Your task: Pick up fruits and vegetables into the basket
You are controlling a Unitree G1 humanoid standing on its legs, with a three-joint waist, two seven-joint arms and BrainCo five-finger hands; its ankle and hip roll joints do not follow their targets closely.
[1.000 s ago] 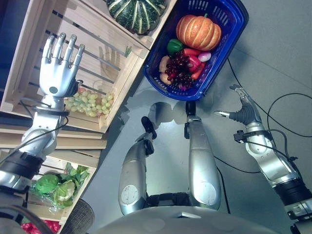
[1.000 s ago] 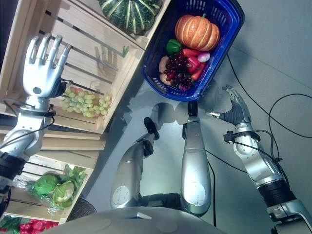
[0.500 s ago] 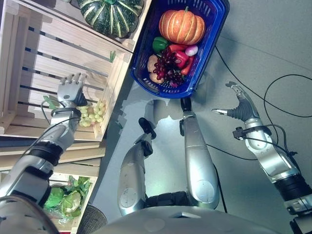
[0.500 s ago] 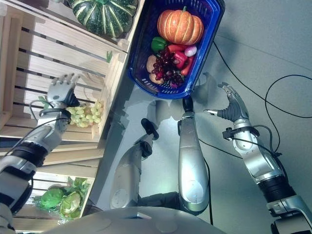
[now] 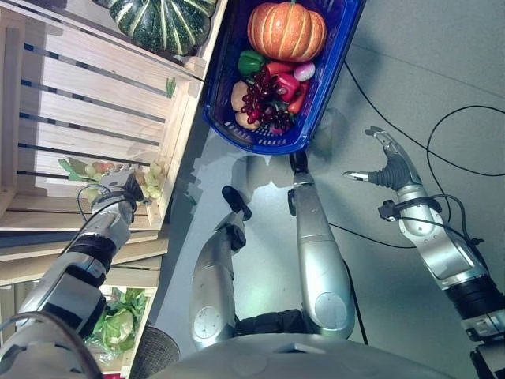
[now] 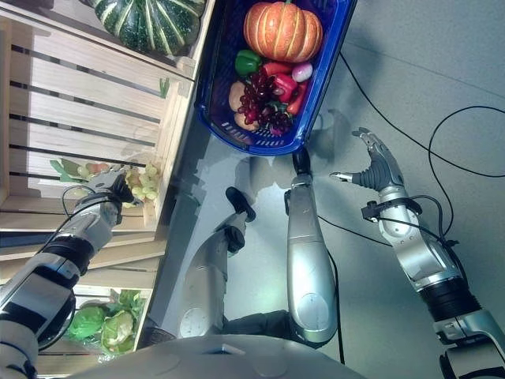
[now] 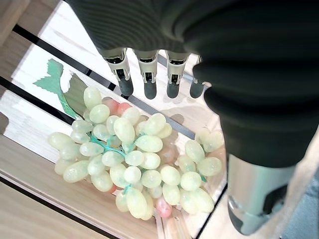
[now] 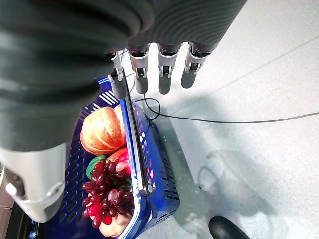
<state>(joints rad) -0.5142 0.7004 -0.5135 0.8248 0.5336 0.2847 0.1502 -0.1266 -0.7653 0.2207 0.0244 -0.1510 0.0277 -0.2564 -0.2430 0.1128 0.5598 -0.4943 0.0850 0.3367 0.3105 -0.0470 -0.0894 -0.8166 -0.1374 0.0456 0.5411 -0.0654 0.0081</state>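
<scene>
1 green grape bunch (image 7: 132,167) lies along the crate slats (image 7: 30,144), left hand (image 5: 118,183) fingers (image 7: 148,74) straight above.

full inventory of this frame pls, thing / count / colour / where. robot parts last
Basket: 1, blue, on the floor past the robot's legs.
Pumpkin: 1, orange, far end of the basket.
Pepper: 1, green, in the basket.
Dark grapes: 1 bunch, dark red, in the basket.
Other produce: red and tan pieces in the basket, count unclear.
Crates: light wood, stacked on the robot's left.
Squash: 1, dark green striped, in a far crate.
Green grapes: 1 bunch, pale green, on the crate's slats.
Leafy greens: green, in a lower crate.
Left hand: open, over the green grapes.
Right hand: open, above the floor beside the basket.
</scene>
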